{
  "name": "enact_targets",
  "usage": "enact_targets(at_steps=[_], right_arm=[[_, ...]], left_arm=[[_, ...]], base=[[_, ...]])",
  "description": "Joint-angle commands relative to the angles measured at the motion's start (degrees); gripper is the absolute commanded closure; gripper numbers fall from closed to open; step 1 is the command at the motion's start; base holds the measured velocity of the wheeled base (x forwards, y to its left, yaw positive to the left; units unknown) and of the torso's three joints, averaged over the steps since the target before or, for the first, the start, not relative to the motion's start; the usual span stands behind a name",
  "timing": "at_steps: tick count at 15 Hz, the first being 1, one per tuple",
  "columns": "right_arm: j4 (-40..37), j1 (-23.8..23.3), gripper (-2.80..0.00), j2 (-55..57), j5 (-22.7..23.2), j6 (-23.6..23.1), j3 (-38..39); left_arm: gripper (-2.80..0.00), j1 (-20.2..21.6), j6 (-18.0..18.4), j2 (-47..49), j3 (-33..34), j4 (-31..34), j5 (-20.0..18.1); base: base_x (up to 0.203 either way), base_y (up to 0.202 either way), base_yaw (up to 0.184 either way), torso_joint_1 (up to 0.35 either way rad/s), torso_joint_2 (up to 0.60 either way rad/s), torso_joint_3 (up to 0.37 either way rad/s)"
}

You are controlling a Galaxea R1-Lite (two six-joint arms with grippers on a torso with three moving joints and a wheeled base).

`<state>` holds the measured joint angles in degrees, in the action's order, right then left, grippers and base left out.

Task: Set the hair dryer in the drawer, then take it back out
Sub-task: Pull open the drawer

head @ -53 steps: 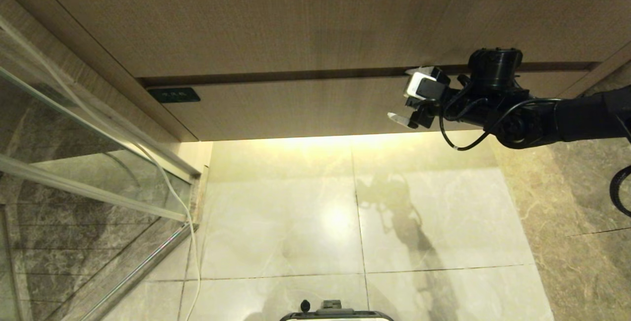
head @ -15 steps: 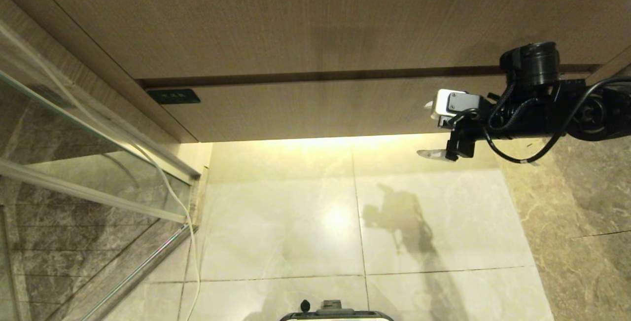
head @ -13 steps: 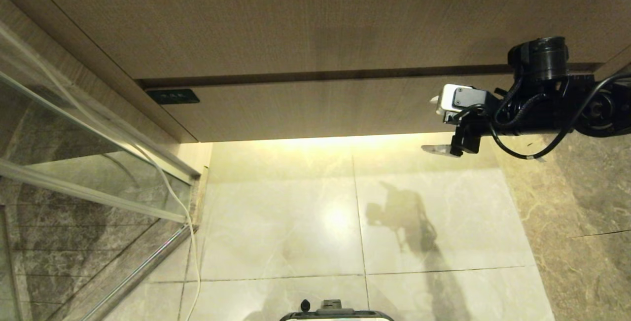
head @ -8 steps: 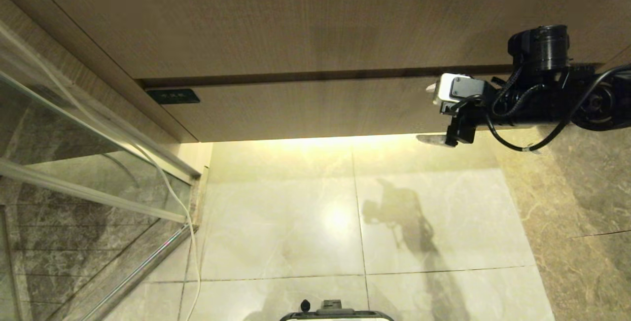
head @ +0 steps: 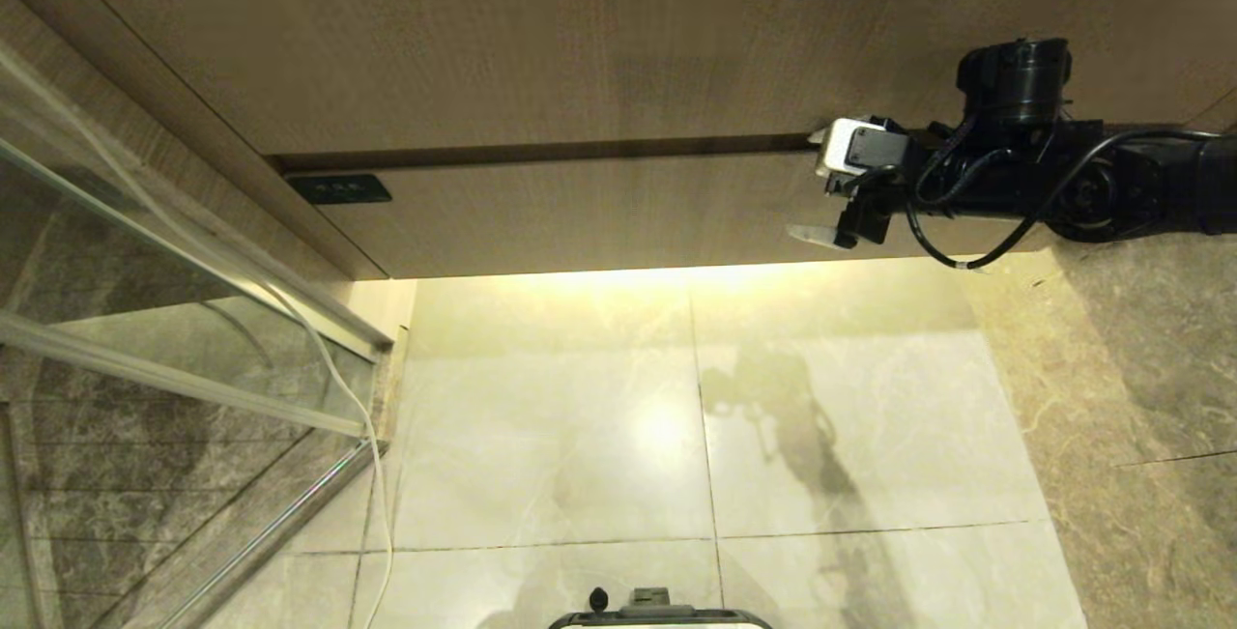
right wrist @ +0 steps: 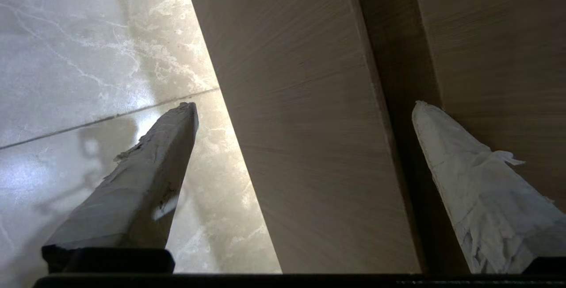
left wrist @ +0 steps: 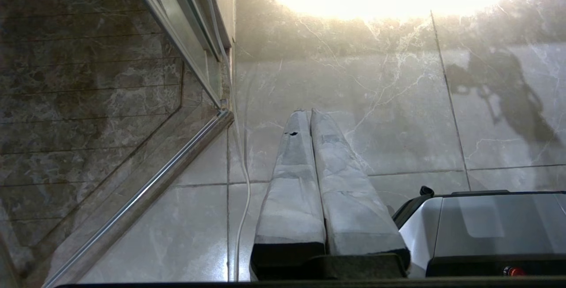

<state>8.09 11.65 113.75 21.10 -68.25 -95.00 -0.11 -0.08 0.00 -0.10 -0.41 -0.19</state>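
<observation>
The drawer (head: pixel 599 209) is closed; its light-wood front carries a small dark label (head: pixel 340 187) at the left end. My right gripper (head: pixel 807 186) is open at the right part of that front. In the right wrist view the drawer front (right wrist: pixel 309 124) lies between the two spread fingers of the right gripper (right wrist: pixel 304 105): one fingertip (right wrist: pixel 188 109) is over the lit floor below the front's lower edge, the other by the dark gap above the front. The hair dryer is out of view. My left gripper (left wrist: pixel 308 112) is shut, empty, parked over the floor.
A taller plain wood panel (head: pixel 580 30) sits above the drawer. A glass shower door (head: pixel 145 271) with a metal rail stands at the left, and a white cord (head: pixel 372 455) runs down along it. Marble floor tiles (head: pixel 821 416) lie below, with my base (head: pixel 657 614) at the near edge.
The right gripper has moved left and up in the head view, over the drawer's front toward the gap above it. It stays open. The left arm has not moved.
</observation>
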Motion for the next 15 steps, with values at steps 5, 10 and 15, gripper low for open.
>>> enact_targets(at_steps=[5,10,15], right_arm=[[1.9,0.0,-2.80,3.9,0.0,-0.4,-2.4],[1.1,0.0,-2.80,5.6,-0.5,-0.5,-2.5],[-2.6,-0.1,-2.80,6.5,-0.8,-0.4,-2.0]], left_arm=[[0.00,0.0,-0.1,0.1,0.0,0.0,0.0],[0.00,0.0,0.0,0.1,0.0,0.0,0.0],[0.00,0.0,-0.1,0.1,0.0,0.0,0.0]], base=[[0.000,0.000,0.000,0.000,0.00,0.000],[0.000,0.000,0.000,0.000,0.00,0.000],[0.000,0.000,0.000,0.000,0.00,0.000]])
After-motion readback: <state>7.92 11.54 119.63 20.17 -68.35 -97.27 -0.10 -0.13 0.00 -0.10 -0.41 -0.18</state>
